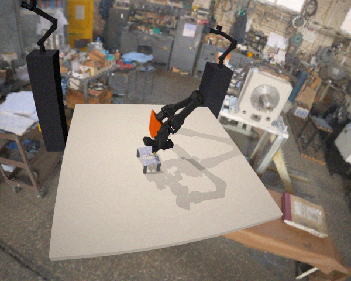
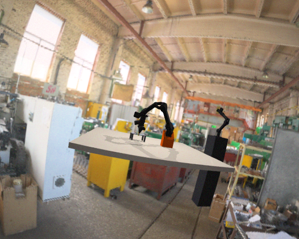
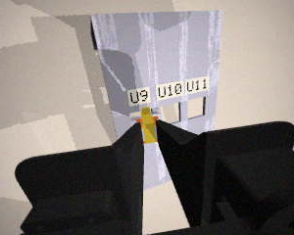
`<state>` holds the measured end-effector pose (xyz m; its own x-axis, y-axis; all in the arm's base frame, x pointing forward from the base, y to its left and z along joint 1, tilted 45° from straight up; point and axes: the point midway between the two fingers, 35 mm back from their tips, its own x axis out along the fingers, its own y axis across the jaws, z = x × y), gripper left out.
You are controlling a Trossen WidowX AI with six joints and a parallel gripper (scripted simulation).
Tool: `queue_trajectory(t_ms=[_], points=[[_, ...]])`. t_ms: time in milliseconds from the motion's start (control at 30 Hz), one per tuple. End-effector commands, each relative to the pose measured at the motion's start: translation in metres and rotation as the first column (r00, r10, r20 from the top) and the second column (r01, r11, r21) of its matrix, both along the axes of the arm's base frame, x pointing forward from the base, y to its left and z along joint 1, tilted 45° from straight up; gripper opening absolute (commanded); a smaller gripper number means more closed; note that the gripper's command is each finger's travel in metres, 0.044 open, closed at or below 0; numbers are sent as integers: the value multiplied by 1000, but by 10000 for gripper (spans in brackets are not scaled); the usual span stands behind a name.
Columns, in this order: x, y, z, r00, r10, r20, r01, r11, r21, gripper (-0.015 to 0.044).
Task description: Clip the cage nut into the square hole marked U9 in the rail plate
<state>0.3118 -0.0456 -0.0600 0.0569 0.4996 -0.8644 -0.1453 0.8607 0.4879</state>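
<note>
Wrist view shows you the pincer (image 1: 153, 152) (image 2: 139, 133) (image 3: 148, 126) pinched on the cage nut (image 1: 153, 153) (image 3: 148, 128), its yellow body between the two fingertips. That squeeze presumably keeps the spring wings folded, so they can pass through an opening barely wider than themselves. Orange bits show at either side of the nut, and it sits right at the U9 hole (image 3: 135, 117), just below that label; whether the wings are already through, you cannot tell. The fingers come down from above, which suits hooking from the top and leaves the flanges to land on the rail plate (image 1: 144, 150) (image 2: 135, 133) (image 3: 167, 59). Beside U9, the U10 and U11 holes stand unfilled, so sideways drift would matter. The plate is raised on short dark legs, likely to give the wings room underneath. Farther out, the arm (image 1: 181, 116) (image 2: 165, 115) reaches in from the table's (image 1: 109, 211) (image 2: 113, 151) far edge in the top view, toward its far right corner, and the plate stands well inside every edge. Check the seating before you let the wings spring out.
</note>
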Motion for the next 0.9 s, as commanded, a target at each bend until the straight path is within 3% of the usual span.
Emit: queue_trajectory(t_ms=[0,867], points=[[-1,1,0,1000,-2,-5,2,1000,-12,28],[-1,4,0,1000,-9,0,9,998,-61,28]])
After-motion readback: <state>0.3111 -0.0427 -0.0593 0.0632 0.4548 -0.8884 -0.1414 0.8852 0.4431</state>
